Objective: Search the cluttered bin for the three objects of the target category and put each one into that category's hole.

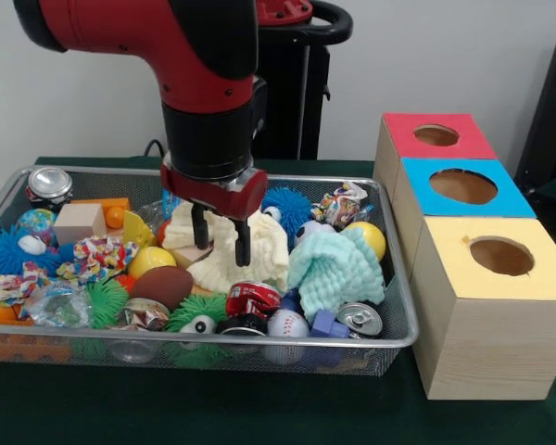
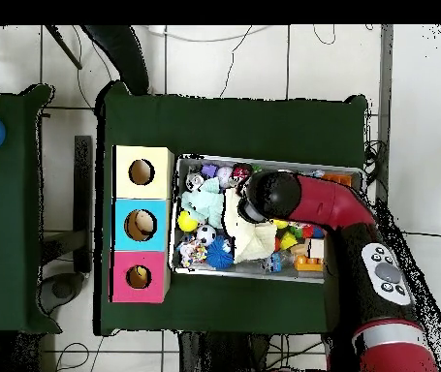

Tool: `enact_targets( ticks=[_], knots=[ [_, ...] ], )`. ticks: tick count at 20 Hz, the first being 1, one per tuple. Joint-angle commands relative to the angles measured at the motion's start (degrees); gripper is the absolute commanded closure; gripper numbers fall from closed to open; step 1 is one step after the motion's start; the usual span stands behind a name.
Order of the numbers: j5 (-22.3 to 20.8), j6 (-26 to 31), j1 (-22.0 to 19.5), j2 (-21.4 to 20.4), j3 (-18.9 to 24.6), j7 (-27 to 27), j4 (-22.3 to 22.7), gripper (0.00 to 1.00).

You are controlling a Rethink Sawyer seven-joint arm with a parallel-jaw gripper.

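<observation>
My gripper (image 1: pixel 221 239) hangs open over the middle of the wire bin (image 1: pixel 403 311), its two black fingers (image 1: pixel 199 227) just above or touching a cream cloth (image 1: pixel 259 258). Nothing is held between them. A mint cloth (image 1: pixel 334 269) lies right of it. Cans are scattered: a silver one (image 1: pixel 49 185) at the far left, a crushed red one (image 1: pixel 253 298) and another (image 1: pixel 360 319) at the front. Three boxes with round holes stand to the right: red (image 1: pixel 435 135), blue (image 1: pixel 462 186), yellow (image 1: pixel 501 256). In the overhead view the arm (image 2: pixel 301 199) covers the gripper.
The bin also holds a brown football (image 1: pixel 162 286), a yellow ball (image 1: pixel 371 236), a baseball (image 1: pixel 287 324), spiky rubber balls (image 1: pixel 5 255), wooden blocks (image 1: pixel 79 222) and patterned cloths (image 1: pixel 97 255). The overhead view shows the boxes (image 2: pixel 140 225) left of the bin (image 2: pixel 355 174).
</observation>
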Motion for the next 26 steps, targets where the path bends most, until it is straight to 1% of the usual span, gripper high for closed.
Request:
enact_targets(
  ticks=[1,4,5,6,9,11,19,26],
  knots=[
    [-7.0,-6.2,0.0,2.5,6.2,-9.8,2.7,0.0],
    [-8.4,-8.7,-1.3,3.3,7.2,-9.4,4.0,0.0],
    [-8.7,-9.0,-2.8,4.0,8.3,-10.7,4.1,0.0],
    [-9.0,-9.0,-3.4,4.2,8.7,-11.2,4.1,0.0],
    [-9.8,-5.8,-6.6,4.6,10.9,-15.3,2.4,0.0],
    [-10.2,-3.7,-8.0,4.8,12.0,-16.7,1.2,0.0],
    [-12.3,1.3,-11.2,5.2,15.0,-18.5,-2.3,0.0],
    [-13.0,4.2,-11.6,3.9,16.4,-18.0,-3.0,0.0]
  ],
)
